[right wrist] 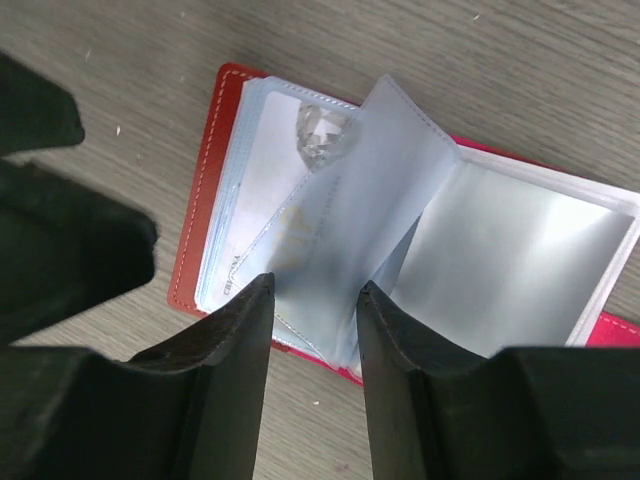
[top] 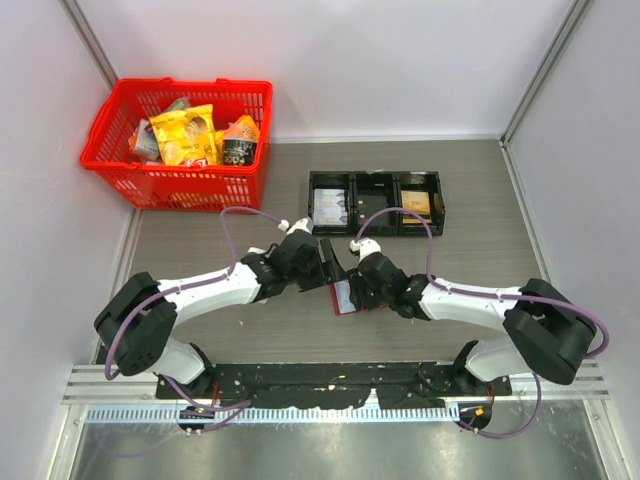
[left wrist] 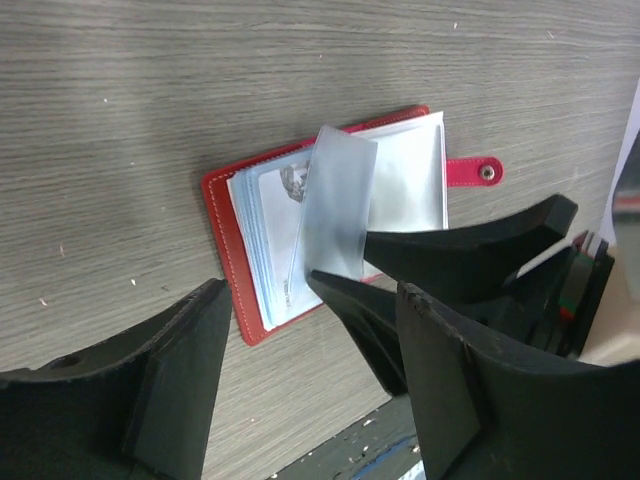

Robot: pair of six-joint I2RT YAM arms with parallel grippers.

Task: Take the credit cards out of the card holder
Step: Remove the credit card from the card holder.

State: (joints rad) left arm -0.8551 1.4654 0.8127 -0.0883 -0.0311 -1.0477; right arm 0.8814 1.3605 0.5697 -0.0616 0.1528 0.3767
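Observation:
The red card holder (right wrist: 205, 200) (left wrist: 222, 250) (top: 345, 300) lies spread open on the table between the two arms. A pale credit card (right wrist: 262, 190) (left wrist: 268, 235) with faint print shows in its left-hand sleeves. One clear sleeve (right wrist: 370, 210) (left wrist: 335, 210) stands lifted off the stack. My right gripper (right wrist: 315, 285) (top: 347, 283) is open, its fingertips either side of that sleeve's lower edge. My left gripper (left wrist: 310, 330) (top: 322, 265) hovers open close to the holder, with part of it and the other arm's fingers (left wrist: 450, 245) between its jaws.
A black three-compartment tray (top: 375, 178) sits behind the holder with items in it. A red basket (top: 250, 150) of snack packs stands at the back left. The holder's red snap tab (left wrist: 475, 172) sticks out to one side.

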